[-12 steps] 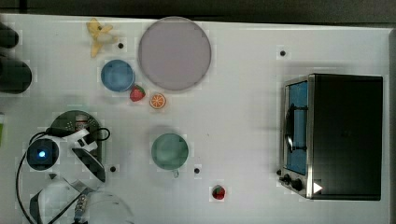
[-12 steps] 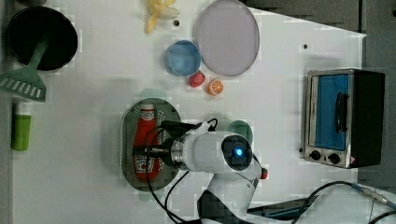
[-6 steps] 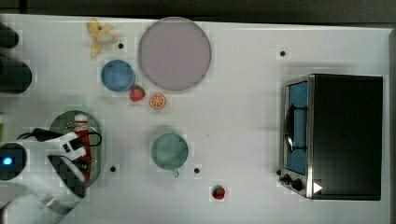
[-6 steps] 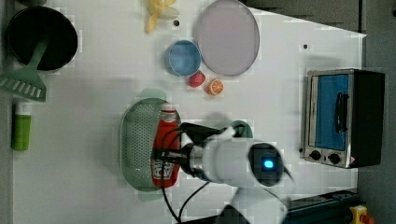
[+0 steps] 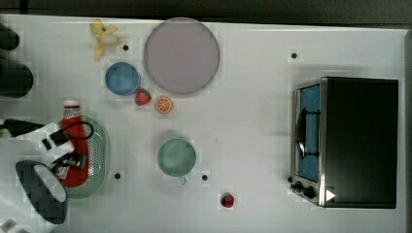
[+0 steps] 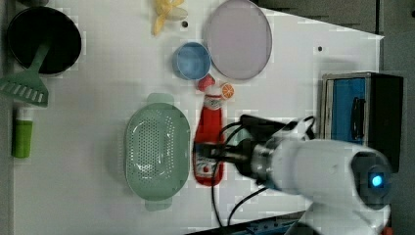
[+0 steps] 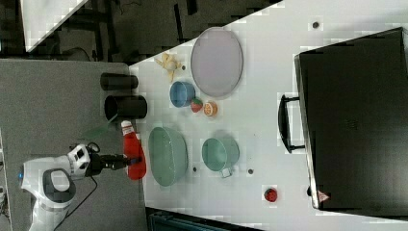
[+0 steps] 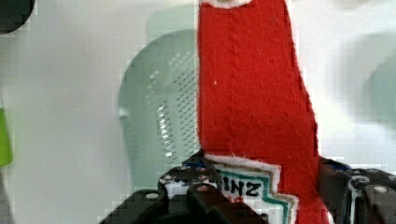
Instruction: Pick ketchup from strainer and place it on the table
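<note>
One gripper (image 6: 215, 155) is in play, its fingers closed partway around the labelled lower body of the ketchup (image 6: 209, 142) and holding it clear of the basket. Going across the left view from its left: a black bowl (image 6: 41, 39) with a green spatula (image 6: 27, 83) and a green tube (image 6: 22, 137) sit at the table's (image 6: 88, 205) edge; next comes the strainer (image 6: 156, 152), its perforated floor bare; just to its right hangs the ketchup, lying level with its pale cap toward the strawberry (image 6: 205, 82) and orange slice (image 6: 227, 90); then the arm's white wrist, and the toaster oven (image 6: 362, 115) at the far right. In the wrist view the red bottle (image 8: 254, 93) fills the middle between the dark finger pads (image 8: 210, 198), with the strainer (image 8: 159, 107) seen below and to one side of it. In the right view the ketchup (image 7: 133, 154) appears beside the strainer (image 7: 168, 156), off its rim, well apart from the teal cup (image 7: 220, 154)
</note>
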You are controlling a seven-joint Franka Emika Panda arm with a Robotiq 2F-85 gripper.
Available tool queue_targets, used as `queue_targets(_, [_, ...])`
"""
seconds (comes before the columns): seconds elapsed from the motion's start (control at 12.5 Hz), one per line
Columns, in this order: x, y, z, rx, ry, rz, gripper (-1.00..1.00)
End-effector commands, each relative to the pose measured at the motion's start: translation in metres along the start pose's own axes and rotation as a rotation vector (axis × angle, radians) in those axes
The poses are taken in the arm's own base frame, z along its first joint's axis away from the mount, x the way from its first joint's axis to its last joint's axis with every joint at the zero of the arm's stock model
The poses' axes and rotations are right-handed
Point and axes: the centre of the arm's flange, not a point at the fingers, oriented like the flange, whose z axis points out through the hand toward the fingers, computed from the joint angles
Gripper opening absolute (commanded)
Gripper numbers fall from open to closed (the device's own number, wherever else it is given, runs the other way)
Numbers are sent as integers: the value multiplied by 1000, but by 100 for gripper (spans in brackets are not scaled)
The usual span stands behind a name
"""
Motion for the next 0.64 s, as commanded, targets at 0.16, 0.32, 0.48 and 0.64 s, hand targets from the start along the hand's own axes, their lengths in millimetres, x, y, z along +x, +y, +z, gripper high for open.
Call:
queue_targets(0.16, [108,133,-9,-10,-1,62,25])
queue_targets(0.32, [136,190,-7,-16,-5,100,25])
queue_targets(0.48, [155,251,1,-25,-21,135,25])
queue_targets(0.64, [161,309,14,-32,-44,148,25])
